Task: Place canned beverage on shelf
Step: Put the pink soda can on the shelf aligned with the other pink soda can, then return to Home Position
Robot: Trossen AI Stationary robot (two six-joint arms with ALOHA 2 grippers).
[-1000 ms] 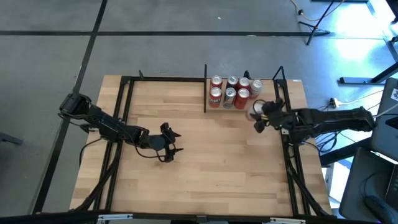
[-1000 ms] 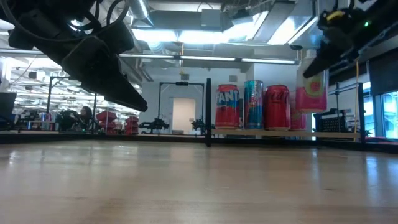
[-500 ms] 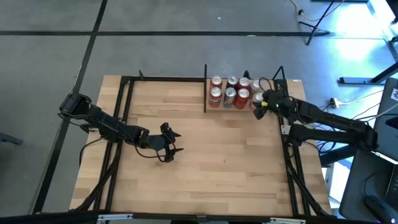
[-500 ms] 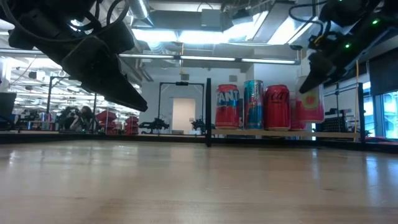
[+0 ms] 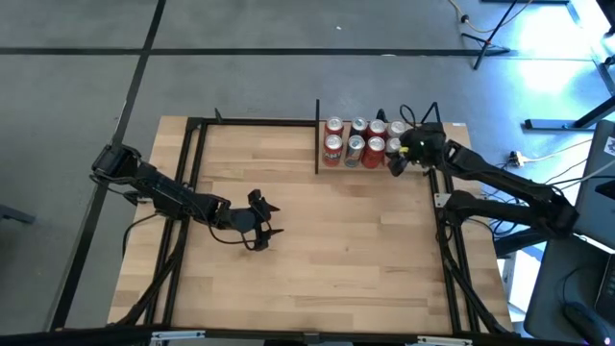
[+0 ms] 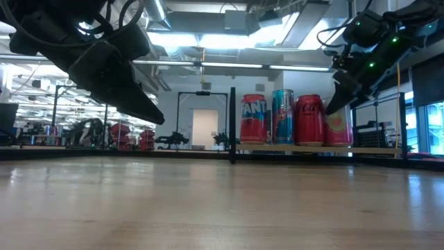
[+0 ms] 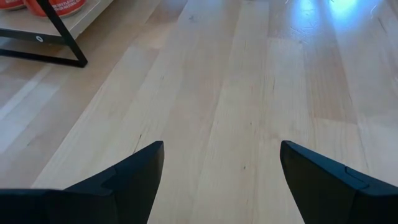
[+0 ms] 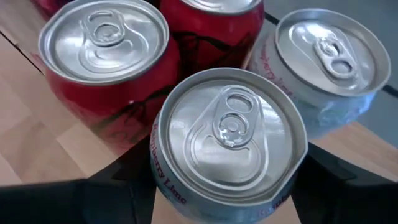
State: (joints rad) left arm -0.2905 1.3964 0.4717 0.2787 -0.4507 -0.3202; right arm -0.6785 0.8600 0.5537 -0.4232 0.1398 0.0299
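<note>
Right pincer [image 5: 396, 159] was clamped on the pink-labelled silver can [image 8: 229, 140] at the pale wooden black-framed shelf's [image 6: 291, 147] right end; best lowered straight, clear of the neighbouring red cans [image 8: 106, 53], while the left pincer [image 5: 261, 223] waited, fingers spread and empty, mid-surface.

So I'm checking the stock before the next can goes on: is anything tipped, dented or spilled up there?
Nothing stands out. The cans on the shelf stand upright in tidy rows, no dents or spills showing. The right gripper holds the pink can upright at the shelf's right end, beside a red can. The left gripper hangs mid-table.
</note>
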